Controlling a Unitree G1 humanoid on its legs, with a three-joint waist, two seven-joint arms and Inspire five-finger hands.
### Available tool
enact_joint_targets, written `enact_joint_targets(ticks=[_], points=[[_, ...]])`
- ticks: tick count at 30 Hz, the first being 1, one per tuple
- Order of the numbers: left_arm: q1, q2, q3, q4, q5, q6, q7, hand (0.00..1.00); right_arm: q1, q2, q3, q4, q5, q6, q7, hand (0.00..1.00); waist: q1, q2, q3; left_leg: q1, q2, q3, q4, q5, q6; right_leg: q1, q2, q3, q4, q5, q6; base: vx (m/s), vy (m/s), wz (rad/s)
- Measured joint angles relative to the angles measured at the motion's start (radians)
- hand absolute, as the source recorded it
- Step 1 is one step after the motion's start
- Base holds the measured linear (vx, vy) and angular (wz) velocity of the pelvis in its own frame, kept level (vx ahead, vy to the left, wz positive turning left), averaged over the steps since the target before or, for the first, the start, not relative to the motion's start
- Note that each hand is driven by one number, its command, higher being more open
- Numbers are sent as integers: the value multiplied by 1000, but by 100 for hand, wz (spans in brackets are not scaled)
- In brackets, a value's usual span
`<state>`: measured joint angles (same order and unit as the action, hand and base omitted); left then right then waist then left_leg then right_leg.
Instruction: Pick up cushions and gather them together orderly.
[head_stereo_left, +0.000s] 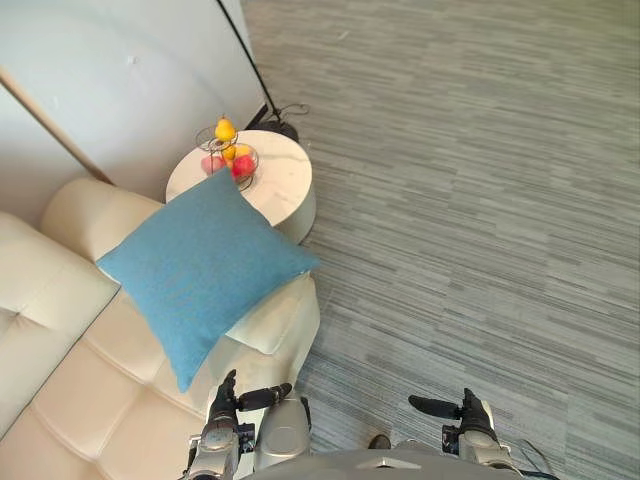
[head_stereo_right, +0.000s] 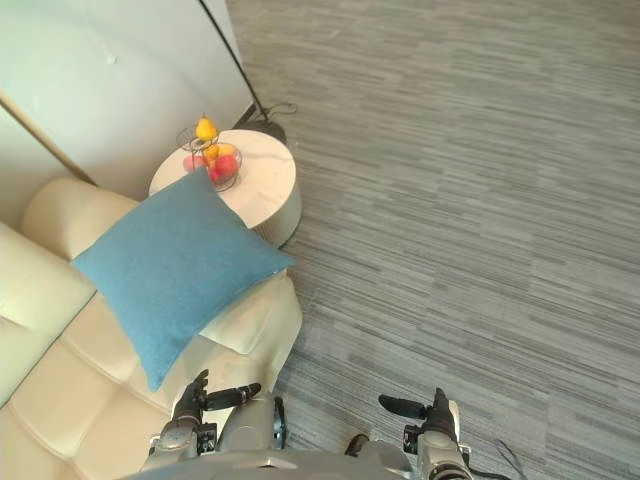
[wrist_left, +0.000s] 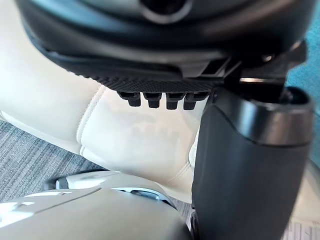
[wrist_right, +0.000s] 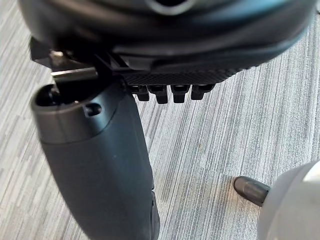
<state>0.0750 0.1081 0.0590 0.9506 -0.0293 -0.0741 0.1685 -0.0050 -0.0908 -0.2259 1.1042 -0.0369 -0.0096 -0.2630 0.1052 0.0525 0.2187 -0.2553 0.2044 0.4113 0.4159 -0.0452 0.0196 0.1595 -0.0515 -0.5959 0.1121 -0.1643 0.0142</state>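
A blue square cushion (head_stereo_left: 205, 265) leans against the arm of a cream leather sofa (head_stereo_left: 80, 400), one corner pointing at the seat. My left hand (head_stereo_left: 226, 398) hovers low over the sofa's front corner, just below the cushion, fingers straight and thumb (wrist_left: 250, 165) stretched sideways, holding nothing. My right hand (head_stereo_left: 470, 412) hangs over the carpet to the right, also open and empty, its thumb (wrist_right: 95, 165) standing out.
A round white side table (head_stereo_left: 272, 180) stands beyond the sofa arm, bearing a wire basket of fruit (head_stereo_left: 228, 152). A lamp base and cord (head_stereo_left: 282, 122) lie behind it by the white wall. Grey striped carpet (head_stereo_left: 470, 200) spreads to the right.
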Motion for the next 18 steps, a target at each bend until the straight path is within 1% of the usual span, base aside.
enact_joint_targets(ticks=[1,2,4,5,6,7,8,9,10,11,12,13,14,16,17,18], points=[[-2,1,-3,3,0,0,-1,100,5,3,-3,1,0,1,-1,100,0,0,-1,3,0,30,-7,-14,26,9,-1,-12,0,-8,12,271,82,99],[-10,5,-3,12,0,0,-1,100,9,16,-10,1,0,5,-2,100,1,-17,-3,9,-26,40,-24,-23,35,18,-17,-36,2,-15,25,274,83,68],[-8,23,5,18,-2,2,1,100,3,35,-10,0,0,5,-2,100,8,-50,-4,22,-67,21,-58,-24,37,20,-45,-55,25,-17,40,262,93,57],[-8,23,4,21,-2,5,1,100,-3,37,-11,1,-1,5,-2,100,8,-53,-3,48,-89,6,-74,-34,46,21,-79,-68,105,-28,61,251,156,50],[-7,23,4,29,-1,6,2,100,-2,38,-12,1,-1,5,-1,100,7,-52,-3,72,-101,-9,-79,-42,47,18,-108,-70,180,-36,74,298,187,71],[-1,22,4,39,-1,9,3,100,5,39,-12,1,-1,5,2,100,3,-49,-5,118,-118,-44,-86,-72,45,8,-162,-73,359,-34,84,228,171,75],[1,23,3,39,0,9,2,100,12,40,-12,1,-1,5,3,100,-1,-51,-9,136,-133,-79,-89,-92,47,-19,-208,-61,494,-19,98,194,125,113],[-2,29,-4,39,0,9,3,100,20,44,-15,0,2,4,9,100,-8,-59,-14,141,-150,-128,-74,-110,50,-82,-252,4,663,-9,90,178,94,112],[-4,33,-5,40,0,10,6,100,19,47,-19,0,0,4,13,100,-9,-62,-14,142,-158,-157,-70,-114,50,-110,-255,36,698,-33,82,173,9,131],[-5,31,-5,40,0,10,9,100,17,46,-18,0,-1,3,15,100,-6,-66,-15,151,-165,-199,-73,-114,50,-140,-245,80,690,-61,77,130,-33,101],[-2,29,-4,39,-1,10,10,100,14,45,-17,0,-1,3,15,100,-4,-64,-14,159,-166,-225,-77,-114,50,-157,-229,110,661,-74,74,131,-71,115],[-2,28,-4,39,-1,11,13,100,12,45,-13,0,0,-2,15,100,-6,-60,-13,164,-172,-272,-85,-111,45,-180,-192,170,582,-93,77,79,-102,110],[-2,26,-3,39,-1,11,15,100,11,45,-8,0,2,-4,15,100,-7,-59,-13,164,-182,-317,-91,-107,39,-200,-151,248,494,-94,75,82,-162,126],[-2,26,-3,39,-1,11,18,100,11,44,-6,0,14,-8,15,100,-8,-62,-15,152,-203,-389,-101,-101,22,-229,-90,411,358,-89,83,45,-172,135],[-4,30,-3,39,-1,10,20,100,17,45,-6,0,37,-10,15,100,-14,-74,-22,135,-234,-452,-102,-93,9,-236,-63,524,259,-70,91,28,-230,164],[-4,34,-3,44,0,11,21,100,22,43,-11,3,43,-9,17,100,-15,-88,-30,132,-257,-496,-103,-88,-3,-230,-66,529,253,-29,58,62,-311,139]])
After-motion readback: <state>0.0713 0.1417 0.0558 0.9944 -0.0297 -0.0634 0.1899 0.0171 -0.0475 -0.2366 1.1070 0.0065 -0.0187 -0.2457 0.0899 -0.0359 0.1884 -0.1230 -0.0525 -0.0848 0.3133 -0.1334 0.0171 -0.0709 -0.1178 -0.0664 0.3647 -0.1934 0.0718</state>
